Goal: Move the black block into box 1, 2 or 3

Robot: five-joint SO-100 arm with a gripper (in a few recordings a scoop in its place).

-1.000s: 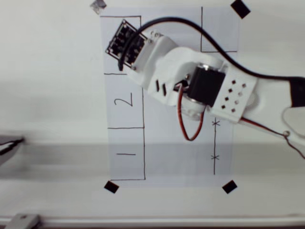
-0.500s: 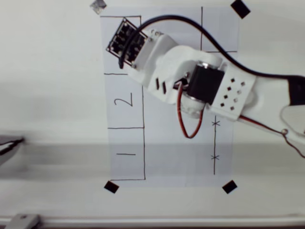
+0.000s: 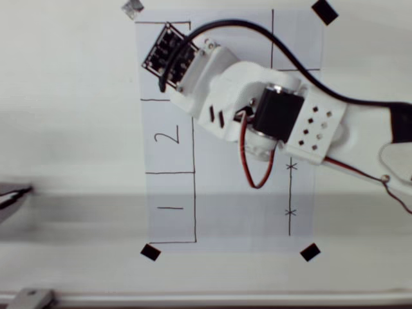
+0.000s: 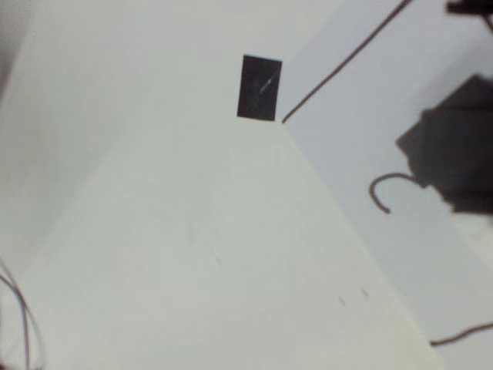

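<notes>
Three pen-drawn boxes run down the sheet of paper (image 3: 232,219), and the pincer (image 3: 167,64) hangs over the top one, box 3 (image 3: 147,38). The arm's own head covers the fingers from above, but they are part open; whether they are pinching the block cannot be told. In the wrist view a blurred dark blocky shape (image 4: 454,146) sits at the pincer's side of the frame, just beside a pen curve (image 4: 389,191) that looks like part of a handwritten 3. This is probably the black block, which would put it inside or at the edge of box 3, directly under the pincer. Whether it rests on the paper or is lifted cannot be told.

By its look the block should be light, rigid and matte, so it is unlikely to slip or crush. Two opposite flat sides, pinched squarely near mid-height, would give the surest hold. A corner-on grip could let it twist.

Readable writing is sparse. Below the pincer in the overhead view, box 2 carries a "2" (image 3: 166,136) and box 1 a single stroke "1" (image 3: 168,207). Two small x marks (image 3: 291,166) cross a pen line to the pincer's lower right. No brand or printed label is legible. A black tape square (image 4: 259,87) pins the paper's corner ahead of the pincer.
</notes>
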